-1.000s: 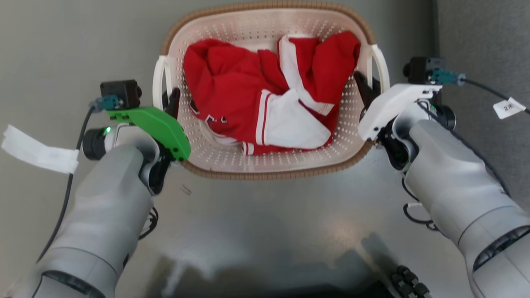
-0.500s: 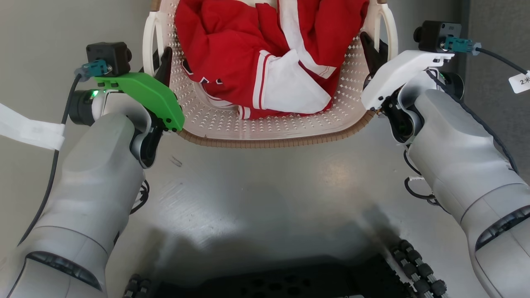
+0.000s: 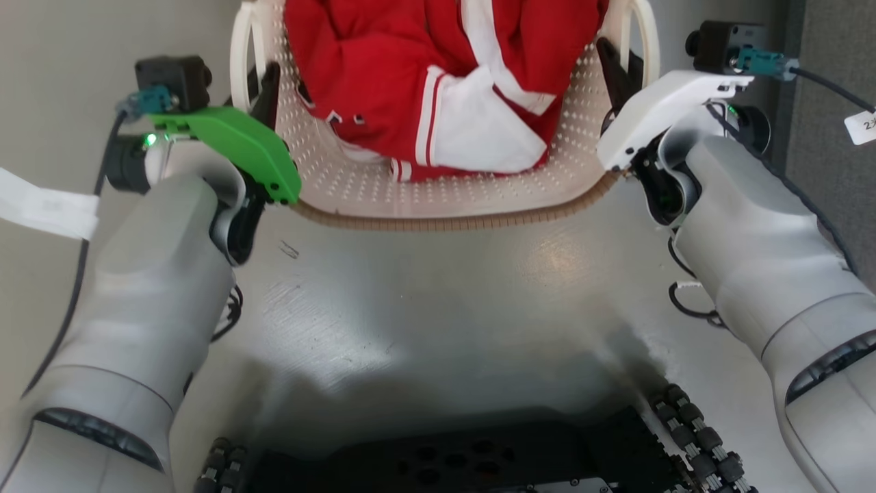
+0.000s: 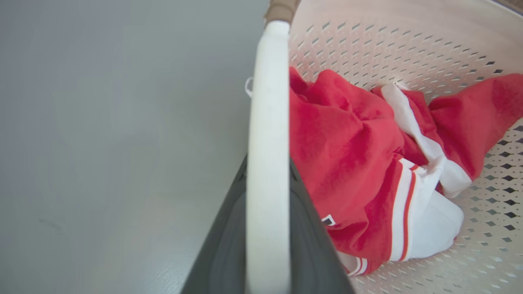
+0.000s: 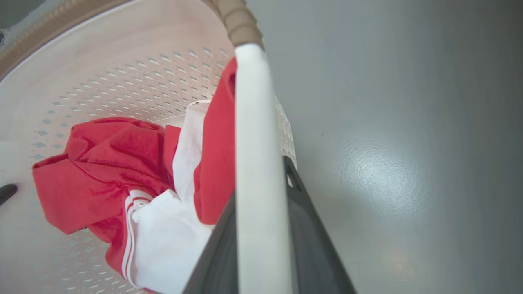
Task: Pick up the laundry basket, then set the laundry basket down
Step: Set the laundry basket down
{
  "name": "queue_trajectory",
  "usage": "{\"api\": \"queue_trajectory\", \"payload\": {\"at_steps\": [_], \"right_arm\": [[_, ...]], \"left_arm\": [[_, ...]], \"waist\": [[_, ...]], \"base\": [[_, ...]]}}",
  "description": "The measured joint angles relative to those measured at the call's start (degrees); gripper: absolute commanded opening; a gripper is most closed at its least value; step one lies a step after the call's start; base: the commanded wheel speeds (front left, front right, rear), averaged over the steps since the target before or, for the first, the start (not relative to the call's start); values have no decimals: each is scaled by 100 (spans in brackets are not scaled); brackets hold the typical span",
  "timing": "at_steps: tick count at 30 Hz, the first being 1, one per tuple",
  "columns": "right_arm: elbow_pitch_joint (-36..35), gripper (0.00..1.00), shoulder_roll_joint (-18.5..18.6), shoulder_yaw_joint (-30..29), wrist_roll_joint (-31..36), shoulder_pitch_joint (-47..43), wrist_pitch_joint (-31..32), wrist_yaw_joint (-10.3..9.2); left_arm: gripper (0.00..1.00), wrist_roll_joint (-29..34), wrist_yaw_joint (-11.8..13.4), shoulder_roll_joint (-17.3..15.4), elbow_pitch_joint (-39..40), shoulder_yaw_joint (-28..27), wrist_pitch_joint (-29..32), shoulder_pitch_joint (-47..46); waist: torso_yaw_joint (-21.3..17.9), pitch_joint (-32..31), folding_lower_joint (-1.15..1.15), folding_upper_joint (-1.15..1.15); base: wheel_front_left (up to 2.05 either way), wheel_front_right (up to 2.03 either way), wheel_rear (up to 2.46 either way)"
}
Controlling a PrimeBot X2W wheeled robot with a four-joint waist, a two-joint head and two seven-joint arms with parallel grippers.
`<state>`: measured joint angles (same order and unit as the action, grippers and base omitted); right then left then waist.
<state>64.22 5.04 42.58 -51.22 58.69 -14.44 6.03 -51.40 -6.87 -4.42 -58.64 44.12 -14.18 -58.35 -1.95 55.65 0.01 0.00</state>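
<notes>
the laundry basket [image 3: 342, 185] has climbed our head view since a second ago, along with our left hand [image 3: 263, 79] and right hand [image 3: 619, 65], the camera shifting too. each hand pinches a side handle [image 4: 267, 163]. the basket is being lowered to the floor [image 3: 438, 308], we judge; letting go remains.

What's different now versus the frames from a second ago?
The head camera has shifted, so the whole scene sits higher in view. The laundry basket looks larger, though it is being lowered. Unchanged: left tool and right tool stay clamped on its white handles; the red clothes lie inside.
</notes>
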Motion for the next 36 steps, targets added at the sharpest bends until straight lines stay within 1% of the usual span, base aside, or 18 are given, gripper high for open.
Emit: {"api": "queue_trajectory", "payload": {"at_steps": [10, 24, 36], "right_arm": [[-120, 0, 13, -147, 182, 302, -63, 0], [-294, 0, 27, -386, 370, 301, -63, -8], [-333, 0, 8, -552, 543, 276, -63, -8]], "left_arm": [[0, 330, 0, -137, 360, -358, 0, -219], [0, 606, 0, -145, 524, -577, -1, -208], [0, 688, 0, -126, 528, -692, -55, -143]], "waist": [[5, 234, 0, 0], [-41, 395, 0, 0], [-66, 441, 0, 0]], "base": [[0, 0, 0], [0, 0, 0], [0, 0, 0]]}}
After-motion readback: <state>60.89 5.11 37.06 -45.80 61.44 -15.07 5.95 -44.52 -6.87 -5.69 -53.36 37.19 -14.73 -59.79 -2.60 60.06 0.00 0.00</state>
